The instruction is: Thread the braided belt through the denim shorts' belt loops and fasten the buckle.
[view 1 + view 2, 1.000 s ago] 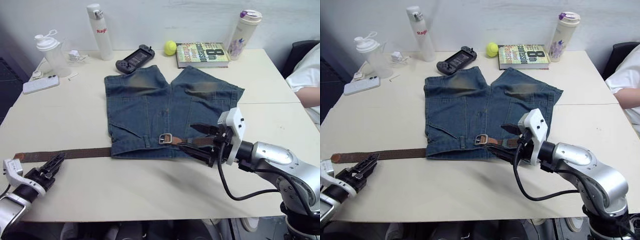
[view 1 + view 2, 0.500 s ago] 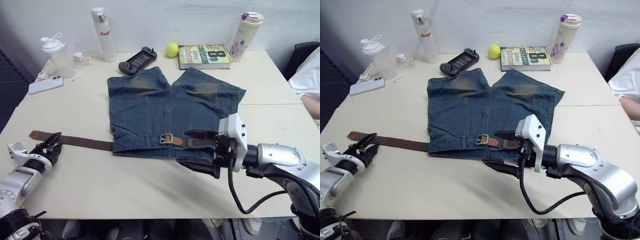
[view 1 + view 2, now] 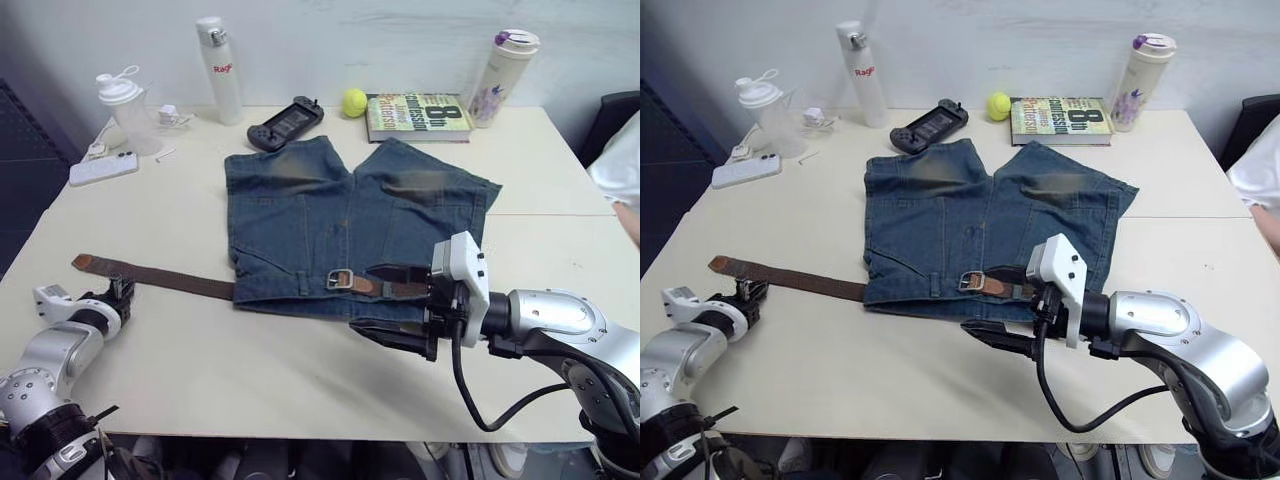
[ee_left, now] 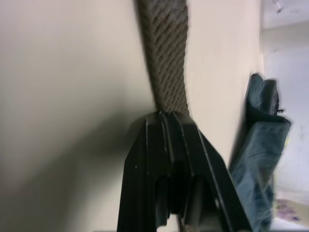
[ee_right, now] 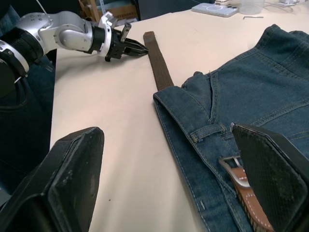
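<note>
The denim shorts (image 3: 350, 230) lie flat at the centre of the pale, smooth surface (image 3: 250, 360), their blue cloth faded to yellowish patches on both legs, the waistband toward the lower edge of the frame. The braided belt (image 3: 160, 279), a narrow dark-brown strap with a woven, ribbed texture, runs from the middle left of the frame into the waistband, and its small silver rectangular buckle (image 3: 339, 280) sits on the waistband near the frame's centre, beside a narrow belt loop (image 3: 303, 284).

The left end effector (image 3: 120, 294), at lower left, has its two black fingers pressed together at the edge of the belt's free end; whether they actually pinch the strap cannot be told. The right end effector (image 3: 392, 304), right of centre and low, is spread wide and grasps nothing: one finger lies over the waistband by the strap's lighter brown end, the other hovers over bare surface below the shorts.

Along the top edge stand a white bottle (image 3: 220, 57), a clear shaker (image 3: 128, 96), a round yellow ball (image 3: 354, 102) and a book (image 3: 418, 116).
</note>
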Available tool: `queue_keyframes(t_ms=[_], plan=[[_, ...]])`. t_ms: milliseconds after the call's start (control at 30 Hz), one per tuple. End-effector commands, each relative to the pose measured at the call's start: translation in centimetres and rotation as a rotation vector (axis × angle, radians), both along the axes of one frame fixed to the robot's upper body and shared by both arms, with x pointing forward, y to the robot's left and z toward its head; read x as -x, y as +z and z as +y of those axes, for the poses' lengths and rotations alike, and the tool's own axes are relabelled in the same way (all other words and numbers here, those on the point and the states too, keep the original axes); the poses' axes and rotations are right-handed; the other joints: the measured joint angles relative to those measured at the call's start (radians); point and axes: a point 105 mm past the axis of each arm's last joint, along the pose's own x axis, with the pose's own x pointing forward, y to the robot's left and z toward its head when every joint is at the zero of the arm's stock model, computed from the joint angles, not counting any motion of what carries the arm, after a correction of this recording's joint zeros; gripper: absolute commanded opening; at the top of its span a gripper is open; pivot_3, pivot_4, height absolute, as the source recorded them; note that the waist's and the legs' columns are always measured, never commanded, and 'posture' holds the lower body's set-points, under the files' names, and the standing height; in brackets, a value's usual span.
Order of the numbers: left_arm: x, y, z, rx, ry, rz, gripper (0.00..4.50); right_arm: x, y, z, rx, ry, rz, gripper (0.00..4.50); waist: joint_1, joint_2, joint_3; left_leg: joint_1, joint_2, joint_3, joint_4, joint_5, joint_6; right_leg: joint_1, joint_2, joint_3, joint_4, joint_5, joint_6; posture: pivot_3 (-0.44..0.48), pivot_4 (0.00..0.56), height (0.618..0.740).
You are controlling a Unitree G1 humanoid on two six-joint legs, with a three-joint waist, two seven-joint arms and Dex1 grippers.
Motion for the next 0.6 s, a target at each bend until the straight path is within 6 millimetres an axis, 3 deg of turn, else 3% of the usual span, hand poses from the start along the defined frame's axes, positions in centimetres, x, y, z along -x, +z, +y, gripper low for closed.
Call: queue_keyframes(t_ms=[33,100,233,333,367,467,600], plan=[[-0.1,-1.9,-1.9,0.019,-0.061,0.071,0.03,0.4,1.1,0.2,-0.030,0.009,-0.051,4.50,0.001,-0.001,0.000,0.000,-0.001,0.000,0.000,0.000,0.000,0.000,-0.001,0.000,0.000,0.000,0.001,0.000,0.150,0.740],[-0.3,-1.1,-2.0,-0.019,-0.081,0.028,0.03,0.3,1.0,0.2,-0.032,0.002,-0.050,4.50,0.002,-0.002,0.001,0.000,-0.001,0.000,0.000,0.000,0.000,0.000,-0.001,0.000,0.000,0.000,0.001,0.000,0.150,0.740],[-0.8,2.5,-2.5,-0.166,-0.117,-0.157,0.03,0.2,1.0,0.2,-0.037,-0.006,-0.049,4.50,0.003,-0.008,0.005,-0.001,-0.002,0.000,0.000,0.000,-0.001,0.000,-0.001,0.000,-0.001,0.000,0.001,0.000,0.150,0.740],[-0.5,3.3,-2.2,-0.251,-0.098,-0.187,0.03,0.1,1.1,0.2,-0.044,-0.015,-0.048,4.50,0.001,-0.018,0.010,-0.003,-0.001,-0.001,0.000,-0.001,-0.003,-0.001,-0.001,0.000,-0.001,0.000,0.001,0.000,0.150,0.740],[-0.3,3.7,-2.1,-0.256,-0.084,-0.209,0.68,0.0,1.1,0.1,-0.045,-0.020,-0.048,4.50,-0.002,-0.020,0.012,-0.003,-0.001,-0.001,0.000,-0.001,-0.004,-0.001,-0.001,0.000,-0.002,0.000,0.001,0.000,0.150,0.740],[0.2,4.7,-1.3,-0.331,-0.061,-0.219,1.77,-0.1,1.1,0.1,-0.046,-0.021,-0.044,4.50,-0.015,-0.023,0.013,-0.004,0.000,0.000,0.000,-0.002,-0.003,-0.002,0.000,0.000,-0.005,0.000,0.001,0.000,0.150,0.740],[1.2,5.9,-0.9,-0.511,-0.124,-0.225,3.67,-0.1,0.9,0.1,-0.048,-0.022,-0.035,4.50,-0.031,-0.023,0.013,-0.007,0.002,0.000,-0.001,-0.002,-0.002,-0.003,0.002,-0.001,-0.009,0.000,0.001,0.000,0.150,0.740]])
